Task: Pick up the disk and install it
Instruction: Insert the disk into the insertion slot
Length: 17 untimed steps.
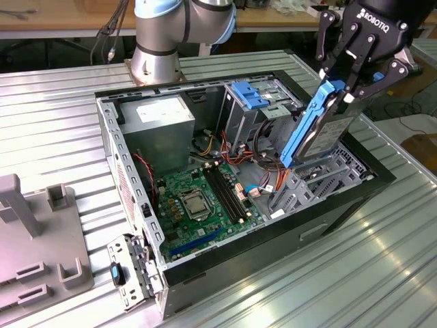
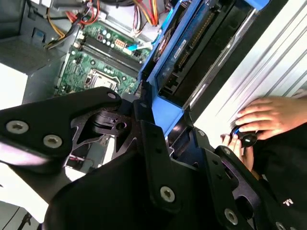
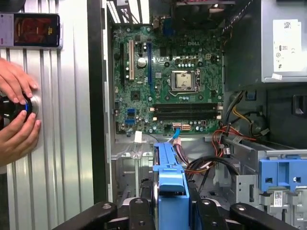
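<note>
The disk, a dark flat drive in bright blue rails, hangs tilted over the open computer case, at the exterior view's right. Its lower end sits just above the grey plastic drive bay. My gripper is shut on the disk's upper end, one black finger on each side. In the second wrist view the disk runs away from the gripper toward the case. The first wrist view has the disk's blue rail edge-on between the fingers of the gripper.
Inside the case lie the green motherboard, a grey power supply, loose cables and a light-blue latch plate. A person's hands rest on a knob on the metal table beside the case, near a phone. A grey fixture stands at the exterior view's left.
</note>
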{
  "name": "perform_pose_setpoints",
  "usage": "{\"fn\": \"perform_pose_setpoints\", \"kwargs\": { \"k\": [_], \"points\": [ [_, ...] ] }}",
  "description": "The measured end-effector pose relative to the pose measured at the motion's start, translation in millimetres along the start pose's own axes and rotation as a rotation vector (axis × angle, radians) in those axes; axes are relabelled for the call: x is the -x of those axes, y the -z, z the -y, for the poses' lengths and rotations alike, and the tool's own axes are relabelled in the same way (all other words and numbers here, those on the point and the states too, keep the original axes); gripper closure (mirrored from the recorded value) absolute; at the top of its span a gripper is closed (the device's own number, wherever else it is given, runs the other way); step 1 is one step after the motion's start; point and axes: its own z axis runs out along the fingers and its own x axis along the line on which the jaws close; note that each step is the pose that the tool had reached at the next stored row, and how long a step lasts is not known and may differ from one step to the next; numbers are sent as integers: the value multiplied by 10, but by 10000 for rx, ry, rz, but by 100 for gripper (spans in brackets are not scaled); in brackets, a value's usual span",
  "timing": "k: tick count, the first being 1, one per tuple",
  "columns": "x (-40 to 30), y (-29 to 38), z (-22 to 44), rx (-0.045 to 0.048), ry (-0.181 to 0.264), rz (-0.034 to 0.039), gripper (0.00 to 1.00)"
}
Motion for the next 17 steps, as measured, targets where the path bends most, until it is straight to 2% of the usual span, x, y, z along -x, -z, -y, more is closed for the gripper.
{"fn": "perform_pose_setpoints", "kwargs": {
  "k": [3, 5, 7, 12, 17],
  "points": [
    [-12, -22, 78, 0, 0, 1, 63],
    [-19, -39, 157, 0, 0, -2, 63],
    [-58, -55, 189, 0, -1, 1, 63],
    [-172, -99, 216, 0, -1, -1, 63],
    [-191, -125, 217, 0, 0, 0, 63]
  ]
}}
